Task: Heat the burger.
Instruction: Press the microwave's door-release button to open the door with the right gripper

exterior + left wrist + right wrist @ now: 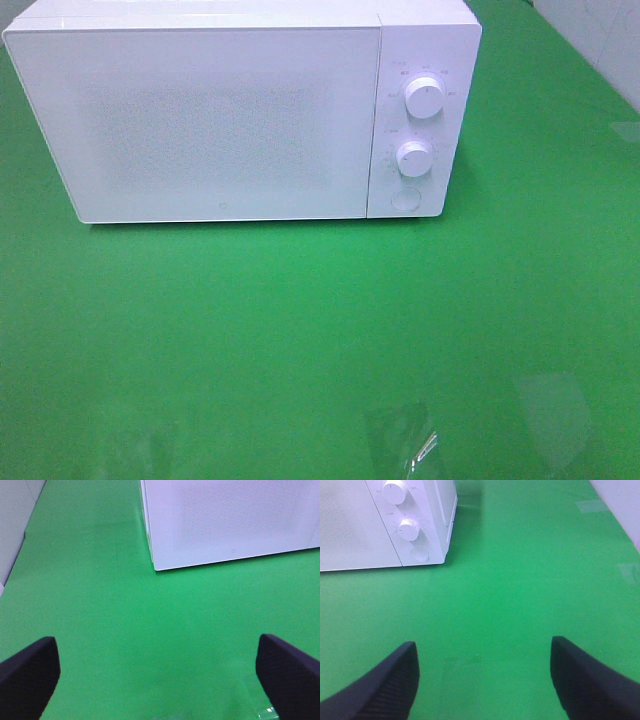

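A glossy green tabletop point(300, 330) bears a boxy white microwave point(200, 120), its shut speckled door hiding any burger, with two round knobs point(425, 97); the left tool point(156, 652) and right tool point(483, 650) show dark textured fingers, cropped, wide apart, empty.

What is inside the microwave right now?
Cannot tell. The door of the microwave is shut, and its white dotted panel hides the cavity. No burger shows on the green table in any view.
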You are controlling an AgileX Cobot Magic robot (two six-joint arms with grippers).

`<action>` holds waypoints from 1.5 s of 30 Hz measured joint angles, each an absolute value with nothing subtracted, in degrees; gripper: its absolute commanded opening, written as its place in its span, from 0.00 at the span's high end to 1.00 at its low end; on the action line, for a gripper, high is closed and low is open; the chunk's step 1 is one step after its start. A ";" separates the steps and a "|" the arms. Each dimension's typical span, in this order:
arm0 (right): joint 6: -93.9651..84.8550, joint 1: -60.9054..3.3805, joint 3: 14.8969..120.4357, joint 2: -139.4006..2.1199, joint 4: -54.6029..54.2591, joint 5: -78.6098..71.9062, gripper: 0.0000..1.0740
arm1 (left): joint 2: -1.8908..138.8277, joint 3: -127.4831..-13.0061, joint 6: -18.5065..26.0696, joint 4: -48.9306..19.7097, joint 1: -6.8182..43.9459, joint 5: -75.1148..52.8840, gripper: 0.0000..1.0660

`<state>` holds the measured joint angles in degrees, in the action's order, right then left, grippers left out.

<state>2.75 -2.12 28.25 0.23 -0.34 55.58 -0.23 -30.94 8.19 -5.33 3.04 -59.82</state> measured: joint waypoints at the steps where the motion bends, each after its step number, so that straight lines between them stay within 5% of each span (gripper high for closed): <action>1: 2.75 -2.12 28.25 0.23 -0.34 55.58 0.35 | -0.23 -30.94 8.19 -5.33 3.04 -59.82 0.06; 23: 2.75 -2.12 29.68 -11.80 -0.40 40.34 0.35 | -0.23 -30.94 8.19 -5.27 3.04 -59.82 0.06; 45: 2.75 -2.12 21.20 -42.63 -0.40 -9.34 0.35 | -0.23 -30.94 8.19 -5.10 3.04 -59.82 0.06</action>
